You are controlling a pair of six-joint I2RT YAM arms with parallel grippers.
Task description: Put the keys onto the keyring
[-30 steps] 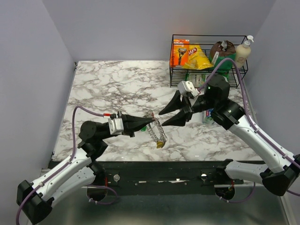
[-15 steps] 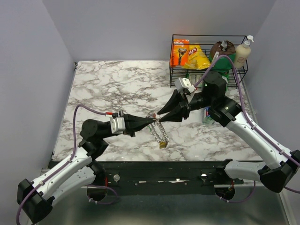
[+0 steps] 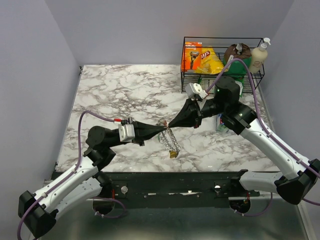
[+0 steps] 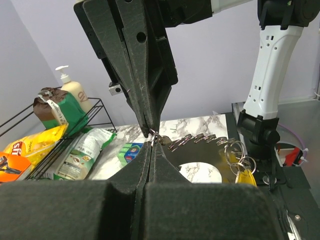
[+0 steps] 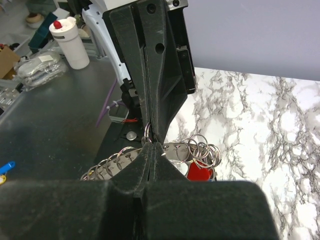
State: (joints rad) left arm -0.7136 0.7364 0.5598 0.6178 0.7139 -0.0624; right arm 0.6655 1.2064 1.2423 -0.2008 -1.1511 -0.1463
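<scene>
Left hand [image 3: 162, 129] pinches coiled silvery wire keyring [image 3: 170, 142].

Right end effector [image 5: 151, 146]: fingers pressed together, tips at the coil of the keyring [image 5: 176, 150]. Left end effector [image 5: 150, 131] comes in opposite, likewise closed, nearly tip to tip. Red key [image 5: 199, 172] lies among the small rings. Marble tabletop [image 5: 260, 125] to the right.

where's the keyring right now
Top view: centre-front of the marble table, the keyring trails toward the near edge from where the left gripper and right gripper meet tip to tip, both shut on it.
</scene>
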